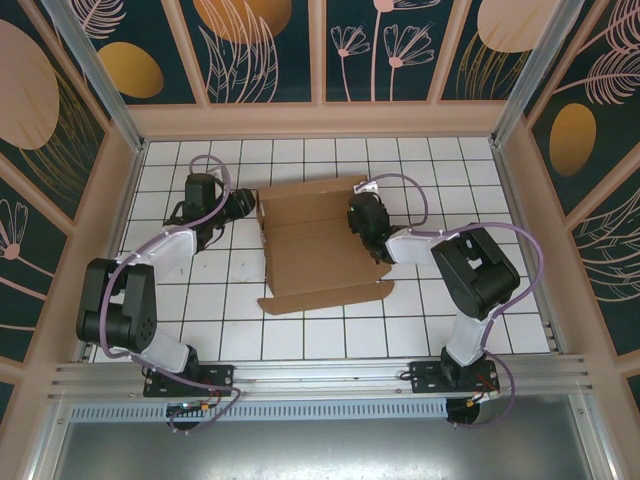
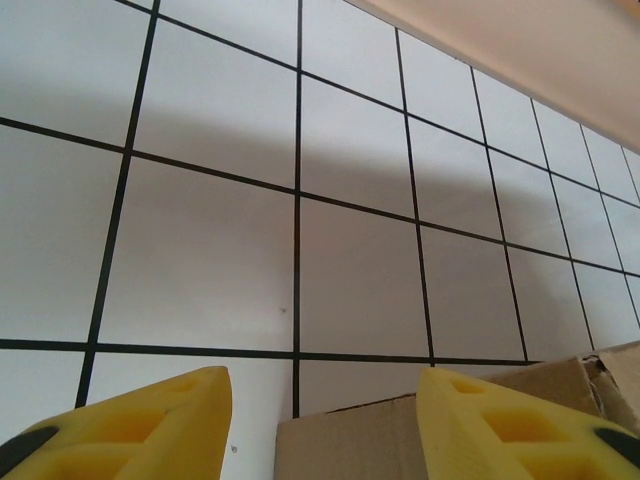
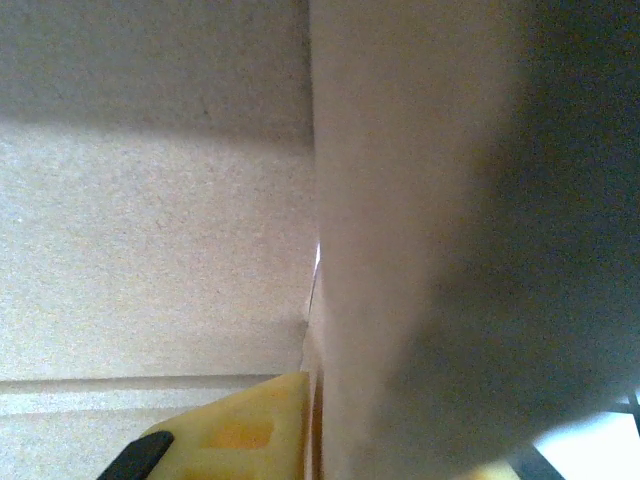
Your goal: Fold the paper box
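White tiled table, and mid-table sits the paper box: brown cardboard, half-formed, front flap lying flat toward the arms. Left gripper is at the box's left edge, yellow fingers standing wide, cardboard rim just beyond them. Right gripper is at the right wall, one yellow finger tight beside an upright flap. The gap is narrow; clamped or not, can't tell.

No text, label, brand, number or sign can be read here. The paper box has plain brown faces. The small white cable clip on the right gripper may carry print, but it is too small in the top view to tell.
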